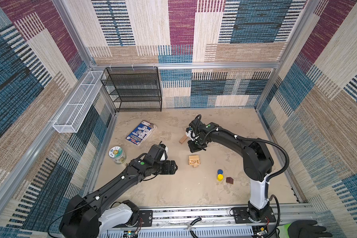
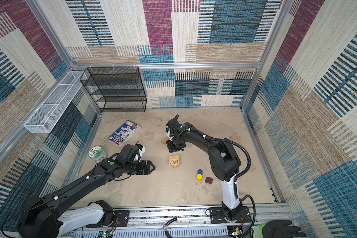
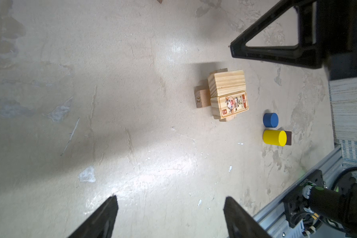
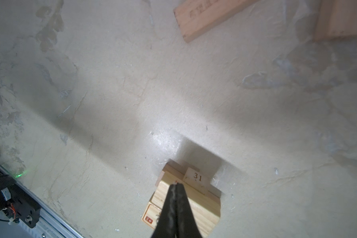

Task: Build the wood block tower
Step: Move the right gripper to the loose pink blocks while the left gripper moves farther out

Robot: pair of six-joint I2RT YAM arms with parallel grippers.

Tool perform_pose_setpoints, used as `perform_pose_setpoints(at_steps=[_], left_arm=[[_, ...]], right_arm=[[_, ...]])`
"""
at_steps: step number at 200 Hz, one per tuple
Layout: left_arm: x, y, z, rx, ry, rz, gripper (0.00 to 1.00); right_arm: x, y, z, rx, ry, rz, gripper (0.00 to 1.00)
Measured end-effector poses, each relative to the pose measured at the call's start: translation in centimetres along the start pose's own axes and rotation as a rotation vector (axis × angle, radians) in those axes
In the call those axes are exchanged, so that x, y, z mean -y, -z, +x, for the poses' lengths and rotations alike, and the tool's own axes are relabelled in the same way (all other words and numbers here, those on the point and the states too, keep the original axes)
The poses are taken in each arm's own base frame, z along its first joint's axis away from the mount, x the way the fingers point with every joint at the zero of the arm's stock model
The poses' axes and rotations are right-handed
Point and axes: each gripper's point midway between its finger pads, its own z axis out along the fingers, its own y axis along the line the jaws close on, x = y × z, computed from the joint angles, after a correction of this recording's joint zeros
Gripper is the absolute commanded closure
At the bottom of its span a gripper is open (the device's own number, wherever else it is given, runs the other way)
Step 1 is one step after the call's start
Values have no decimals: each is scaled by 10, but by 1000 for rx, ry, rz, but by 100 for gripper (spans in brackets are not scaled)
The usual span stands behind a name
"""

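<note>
The tower [image 1: 194, 160] is a low criss-cross stack mid-table. One loose bar [image 1: 182, 140] lies near it, the cylinder [image 1: 220, 177] on its other side. Our right gripper [image 4: 176, 185], pressed together and empty, hangs between tower and bar. We should spread it first, grip the bar across its narrow width at mid-length, then lay it crosswise. The left gripper [image 1: 175, 166] sits spread, apart.

Low stack of pale wooden bars [image 2: 175, 160] on surface [image 2: 173, 191]; left tool [image 2: 152, 166] near its left, right tool [image 2: 175, 147] behind, loose bar [image 2: 164, 140] beside. Blue disc [image 2: 200, 171], yellow cylinder [image 2: 199, 176], dark-brown block [image 2: 208, 180] clustered nearby.
</note>
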Motion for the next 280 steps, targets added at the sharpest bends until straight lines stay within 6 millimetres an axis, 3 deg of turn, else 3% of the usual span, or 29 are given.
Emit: perform_pose_setpoints(at_steps=[24,63,98,102,105,108,112,119,141,159,169,193,232,280], left_arm=[[-2,2,-3,18,-2,-14,15],[-4,7,-8,47,-5,-34,15],[4,23,-32,118,-57,-54,15],[6,26,-37,131,-68,-58,15],[7,30,-42,144,-79,-62,15],[8,31,-44,149,-85,-64,15],[10,35,-49,164,-97,-69,15],[13,41,-59,188,-120,-77,15],[23,56,-90,245,-194,-115,15],[30,65,-116,277,-255,-148,16],[32,68,-130,294,-286,-171,16],[36,67,-157,303,-344,-196,17],[29,49,-186,282,-386,-234,19],[15,18,-190,202,-343,-184,19]], right_arm=[[-4,20,-2,55,2,-6,95],[-4,56,20,146,-6,-11,98],[0,94,24,306,-6,18,94],[1,100,22,330,-7,23,92],[2,106,20,359,-8,32,78],[3,109,19,370,-9,37,73],[4,116,17,404,-9,49,57],[6,127,12,452,-12,66,42],[14,158,-5,591,-14,139,30],[21,170,-18,647,-9,193,11],[25,175,-27,671,-8,223,8],[34,171,-47,687,-2,274,10],[59,138,-70,636,-25,312,35],[75,83,-89,560,-17,334,30]])
